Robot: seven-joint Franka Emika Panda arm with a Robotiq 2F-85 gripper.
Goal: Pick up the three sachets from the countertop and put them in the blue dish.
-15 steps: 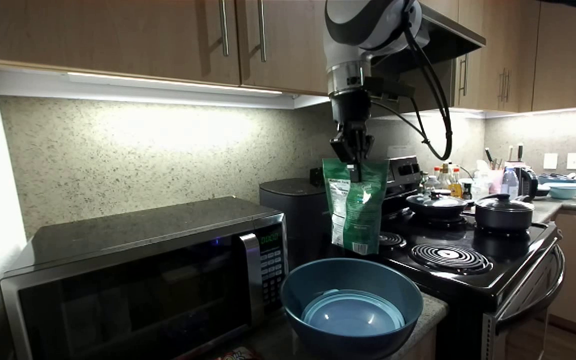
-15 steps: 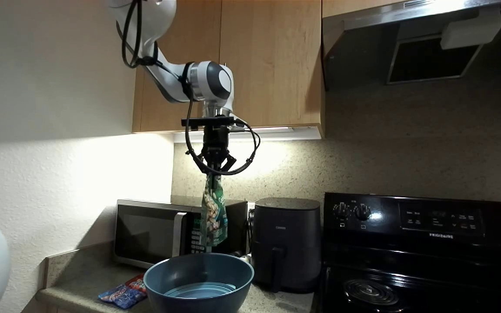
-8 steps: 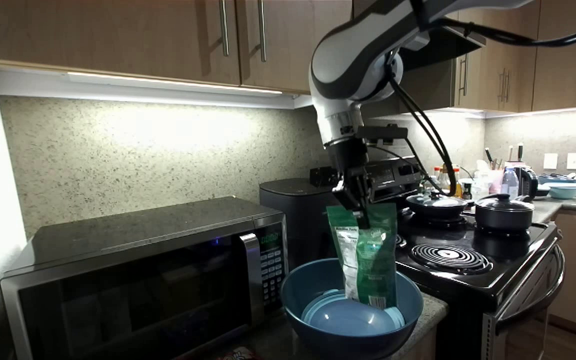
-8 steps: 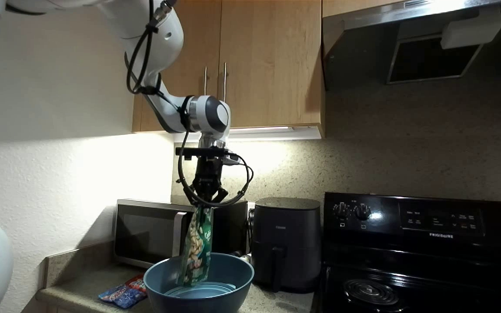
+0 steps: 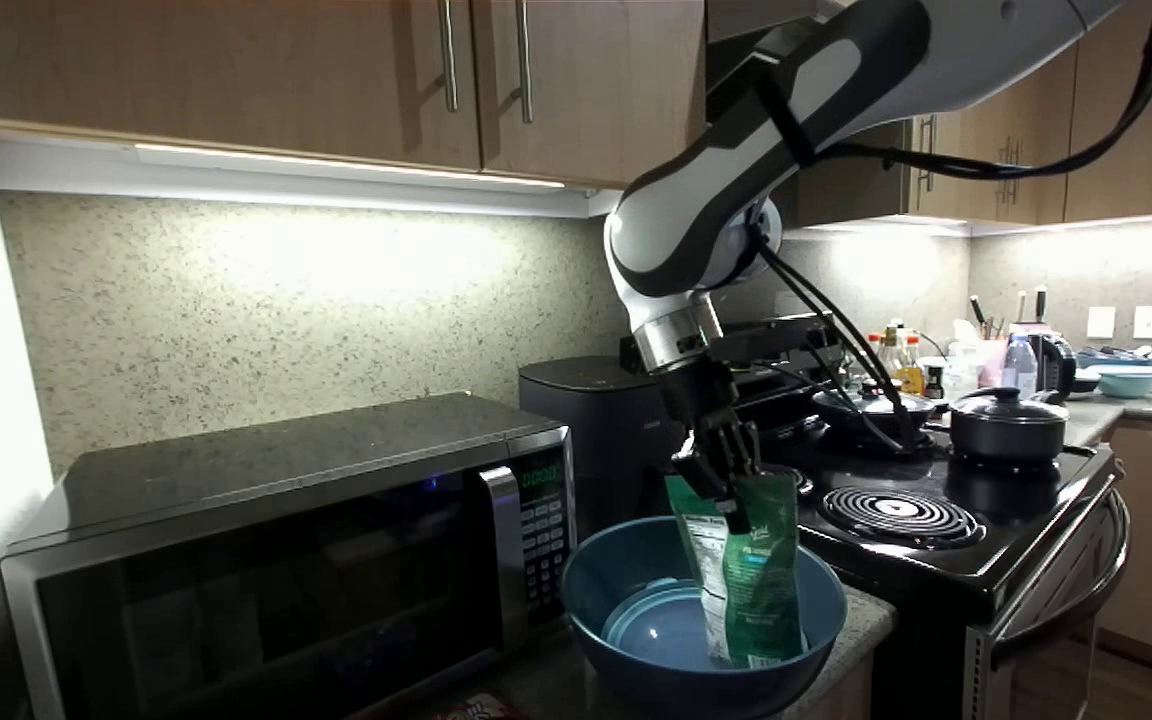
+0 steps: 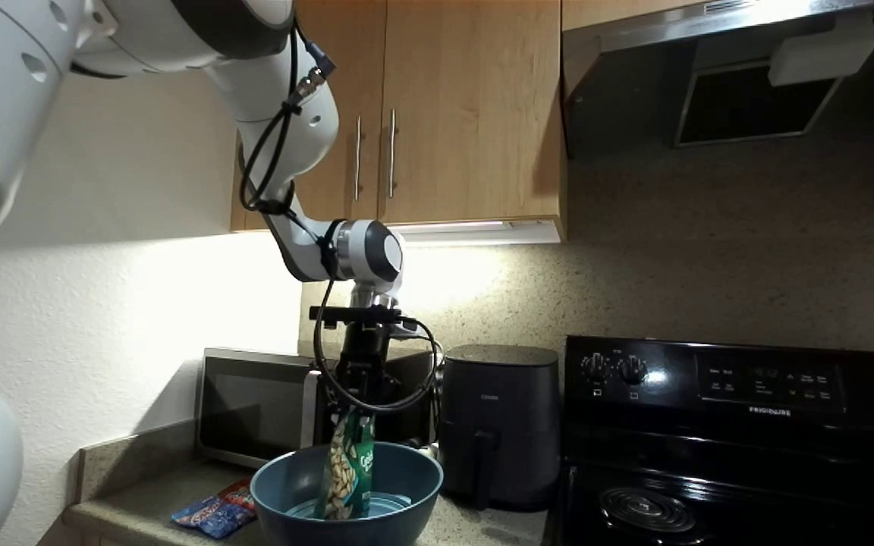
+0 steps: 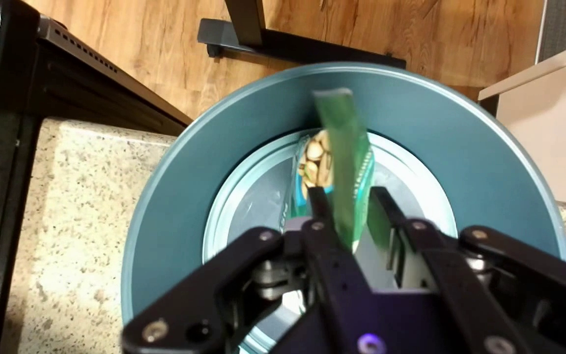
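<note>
Seeing the stove (image 6: pixel 740 425), then the desk (image 6: pixel 133 497) right beside it, then the big blue dish (image 5: pixel 621 555) sitting on that desk. Got the gripper (image 7: pixel 351 194) over the dish, parted a bit at the jaws, probably not pinching anything. Straddling the top edge of the green sachet (image 6: pixel 347 472), so straight down for that one, standing inside the dish, long axis near upright, slight lean. Best to lift straight out before heading sideways, or maybe snag it. Still to do: blue sachet (image 6: pixel 217 520) and red sachet (image 6: pixel 240 494), flat on the desk just past the rim, away from the stove.
</note>
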